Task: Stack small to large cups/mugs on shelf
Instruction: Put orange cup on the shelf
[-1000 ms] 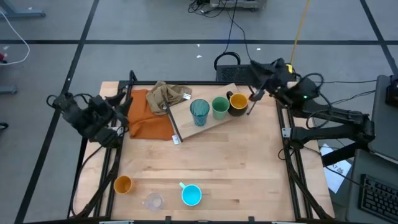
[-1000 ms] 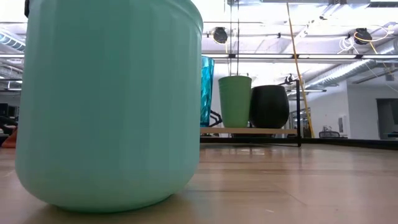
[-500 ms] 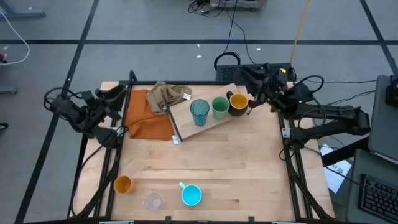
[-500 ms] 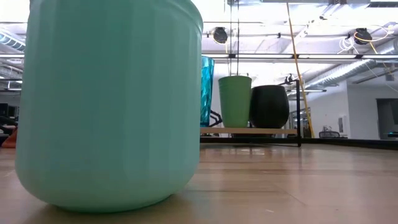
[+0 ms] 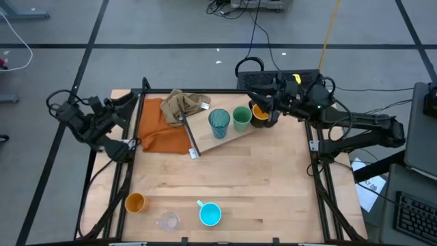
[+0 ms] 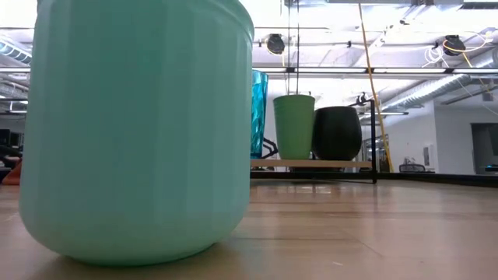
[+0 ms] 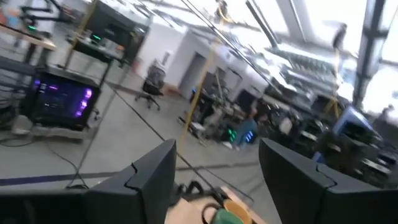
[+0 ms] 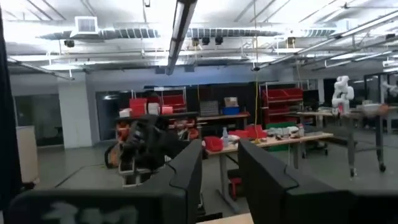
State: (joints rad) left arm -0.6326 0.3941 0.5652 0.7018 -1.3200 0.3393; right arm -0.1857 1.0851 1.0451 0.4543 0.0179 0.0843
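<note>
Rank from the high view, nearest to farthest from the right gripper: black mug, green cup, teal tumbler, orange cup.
From the right gripper:
1. Black mug, right end of the shelf, directly beside it.
2. Green cup, mid-shelf.
3. Teal tumbler, left on shelf.
4. Orange cup, table's near-left corner.

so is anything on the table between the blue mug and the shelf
Nothing visible. The blue mug sits at the near edge, and bare wood lies between it and the shelf. The orange cloth lies off to the left.
</note>
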